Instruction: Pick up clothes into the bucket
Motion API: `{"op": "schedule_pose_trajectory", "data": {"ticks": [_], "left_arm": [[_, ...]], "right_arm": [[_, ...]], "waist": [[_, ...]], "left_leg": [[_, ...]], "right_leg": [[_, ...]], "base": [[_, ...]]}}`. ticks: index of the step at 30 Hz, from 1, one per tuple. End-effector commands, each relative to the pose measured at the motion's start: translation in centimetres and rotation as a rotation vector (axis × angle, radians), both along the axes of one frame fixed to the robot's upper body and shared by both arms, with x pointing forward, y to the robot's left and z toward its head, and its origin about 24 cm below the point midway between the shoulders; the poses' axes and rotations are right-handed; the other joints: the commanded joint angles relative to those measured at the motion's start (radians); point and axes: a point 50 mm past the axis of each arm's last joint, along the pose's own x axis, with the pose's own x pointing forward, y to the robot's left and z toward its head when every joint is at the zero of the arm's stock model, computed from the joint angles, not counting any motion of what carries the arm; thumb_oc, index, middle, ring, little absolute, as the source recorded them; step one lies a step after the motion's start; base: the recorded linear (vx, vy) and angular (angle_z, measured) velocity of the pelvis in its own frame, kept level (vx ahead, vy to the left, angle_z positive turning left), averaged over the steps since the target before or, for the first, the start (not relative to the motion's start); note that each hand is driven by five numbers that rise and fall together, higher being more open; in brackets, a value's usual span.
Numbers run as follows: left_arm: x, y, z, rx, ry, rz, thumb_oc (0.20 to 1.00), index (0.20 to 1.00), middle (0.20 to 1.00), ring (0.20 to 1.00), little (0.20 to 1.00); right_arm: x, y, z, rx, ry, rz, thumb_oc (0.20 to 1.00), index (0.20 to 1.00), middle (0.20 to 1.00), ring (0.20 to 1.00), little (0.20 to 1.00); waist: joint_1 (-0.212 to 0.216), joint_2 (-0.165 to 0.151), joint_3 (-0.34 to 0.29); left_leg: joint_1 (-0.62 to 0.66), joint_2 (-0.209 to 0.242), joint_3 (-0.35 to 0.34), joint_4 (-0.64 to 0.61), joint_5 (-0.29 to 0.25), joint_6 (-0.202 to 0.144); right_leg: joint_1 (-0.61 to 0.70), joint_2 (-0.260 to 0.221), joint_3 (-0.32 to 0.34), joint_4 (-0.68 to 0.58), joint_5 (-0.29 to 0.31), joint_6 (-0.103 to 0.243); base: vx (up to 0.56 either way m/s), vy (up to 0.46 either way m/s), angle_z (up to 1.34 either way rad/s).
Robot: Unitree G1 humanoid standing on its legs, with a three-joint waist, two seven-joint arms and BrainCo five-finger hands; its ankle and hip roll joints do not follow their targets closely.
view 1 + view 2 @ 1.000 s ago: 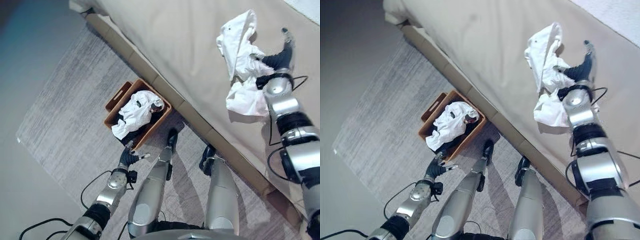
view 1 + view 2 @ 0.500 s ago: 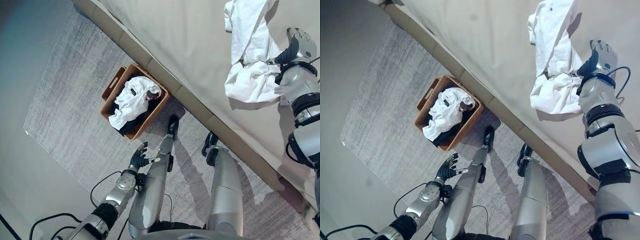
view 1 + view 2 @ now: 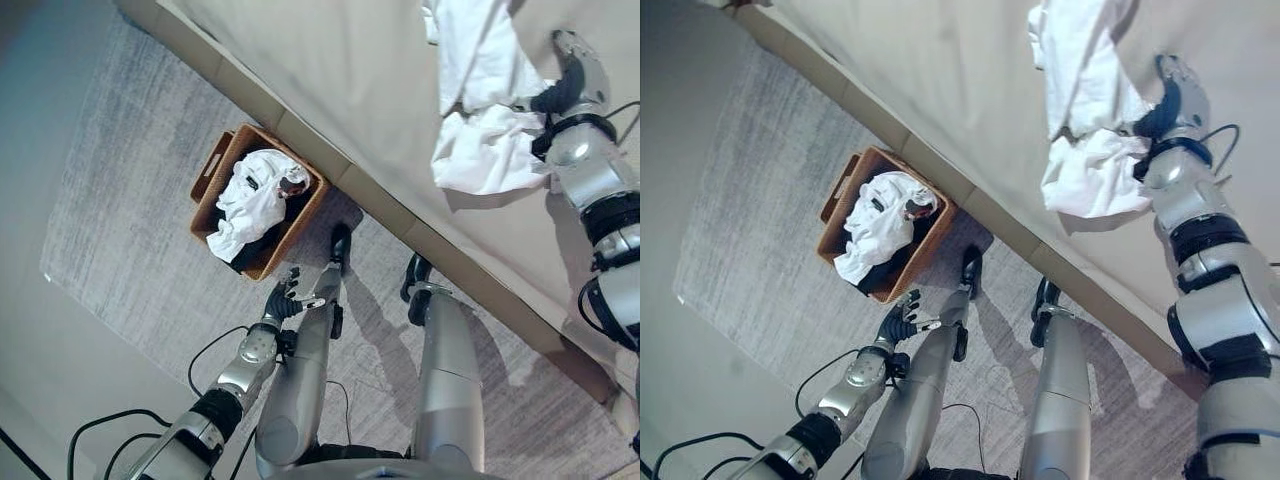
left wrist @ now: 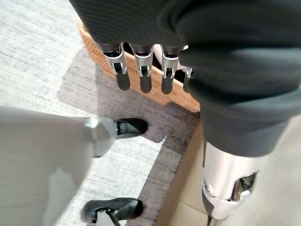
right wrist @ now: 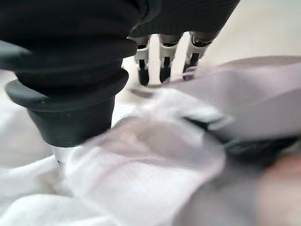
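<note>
White cloth [image 3: 483, 150] lies against the right robot hand [image 3: 568, 78], which is open; it should close firmly before lifting toward the basket [image 3: 212, 176].

We see a white garment [image 3: 480, 110], crumpled and bunched, lying on the beige bed surface [image 3: 340, 70]. Part of it runs up as a long folded strip, and the lower part spreads into a wrinkled heap near the bed's edge. Its far side touches our right hand [image 3: 565, 80].

The bucket is a brown woven basket [image 3: 215, 170], rectangular, with a cut-out handle in one long wall. It sits upright on the grey rug [image 3: 130, 200], just beside the bed base. Inside it lies another white garment [image 3: 250, 200], crumpled over something dark and rising to about rim level.
</note>
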Motion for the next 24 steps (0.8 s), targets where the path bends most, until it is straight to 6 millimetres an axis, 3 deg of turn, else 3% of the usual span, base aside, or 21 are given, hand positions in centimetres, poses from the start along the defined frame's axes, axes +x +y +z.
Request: {"op": "schedule_pose_trajectory", "data": {"ticks": [1,6,7,8,9,13,14,20,23,24], "left_arm": [[-0.3,0.9,-0.1,0.037,-0.027,0.043,1.000,1.000,1.000,1.000,1.000],[-0.1,1.6,0.0,0.062,-0.037,0.081,1.000,1.000,1.000,1.000,1.000],[-0.2,1.9,-0.1,0.071,-0.035,0.101,1.000,1.000,1.000,1.000,1.000],[-0.3,1.9,-0.1,0.073,-0.035,0.100,1.000,1.000,1.000,1.000,1.000],[-0.3,2.3,-0.2,0.078,-0.027,0.116,1.000,1.000,1.000,1.000,1.000],[-0.5,2.5,-0.4,0.081,-0.019,0.134,1.000,1.000,1.000,1.000,1.000],[-0.8,2.6,-0.6,0.082,-0.007,0.141,1.000,1.000,1.000,1.000,1.000],[-1.1,3.0,-1.1,0.099,0.016,0.135,1.000,1.000,1.000,1.000,1.000],[-1.4,3.2,-1.3,0.091,0.022,0.134,1.000,1.000,1.000,1.000,1.000],[-1.6,3.3,-1.4,0.098,0.023,0.125,1.000,1.000,1.000,1.000,1.000]], "right_arm": [[-1.3,0.3,2.7,0.032,-0.255,-0.003,1.000,1.000,1.000,1.000,1.000],[-3.7,-0.8,5.8,0.190,-0.529,-0.017,1.000,1.000,1.000,1.000,1.000],[-4.9,-1.3,6.8,0.244,-0.644,-0.023,1.000,1.000,1.000,1.000,1.000],[-4.9,-1.4,6.7,0.244,-0.644,-0.025,1.000,1.000,1.000,1.000,1.000],[-6.2,-1.4,7.7,0.265,-0.739,-0.001,1.000,1.000,1.000,1.000,1.000],[-7.7,-0.9,7.5,0.446,-0.880,0.112,1.000,1.000,1.000,1.000,1.000],[-8.2,0.5,7.2,0.510,-0.919,0.219,1.000,1.000,1.000,1.000,1.000],[-7.7,3.5,4.5,0.553,-0.791,0.422,1.000,1.000,1.000,1.000,1.000],[-6.8,4.8,2.8,0.508,-0.664,0.470,1.000,1.000,1.000,1.000,1.000],[-6.3,5.6,1.8,0.387,-0.569,0.468,1.000,1.000,1.000,1.000,1.000]], "waist": [[-0.012,-0.014,0.008],[-0.022,-0.024,0.008],[-0.028,-0.028,0.008],[-0.026,-0.029,0.008],[-0.032,-0.035,0.008],[-0.041,-0.042,0.008],[-0.045,-0.042,0.008],[-0.046,-0.054,0.008],[-0.045,-0.057,0.008],[-0.041,-0.059,0.008]], "left_leg": [[0.052,-0.026,-0.006,0.068,-0.124,0.030],[0.061,-0.031,0.000,0.082,-0.137,0.034],[0.066,-0.033,0.002,0.087,-0.143,0.036],[0.067,-0.033,0.003,0.087,-0.143,0.036],[0.070,-0.033,0.005,0.093,-0.149,0.038],[0.076,-0.036,0.009,0.111,-0.160,0.042],[0.074,-0.037,0.014,0.122,-0.165,0.045],[0.076,-0.036,0.024,0.140,-0.172,0.051],[0.075,-0.034,0.026,0.145,-0.169,0.051],[0.075,-0.033,0.026,0.145,-0.166,0.051]], "right_leg": [[0.058,-0.026,0.066,-0.183,0.162,0.112],[0.073,-0.028,0.073,-0.184,0.162,0.115],[0.081,-0.027,0.077,-0.183,0.160,0.115],[0.081,-0.027,0.077,-0.183,0.160,0.115],[0.091,-0.027,0.078,-0.185,0.159,0.116],[0.107,-0.030,0.082,-0.187,0.157,0.117],[0.111,-0.029,0.086,-0.187,0.159,0.116],[0.127,-0.026,0.095,-0.199,0.170,0.116],[0.135,-0.023,0.097,-0.211,0.179,0.115],[0.138,-0.020,0.096,-0.218,0.185,0.114]], "base": [[-0.01,0.041,0.00],[-0.01,0.016,0.00],[-0.01,0.034,-0.01],[-0.01,0.038,0.00],[0.00,0.000,0.00],[-0.01,0.008,0.00],[-0.02,0.037,-0.03],[-0.02,0.034,-0.09],[-0.03,0.010,-0.05],[-0.03,0.002,-0.04]]}}
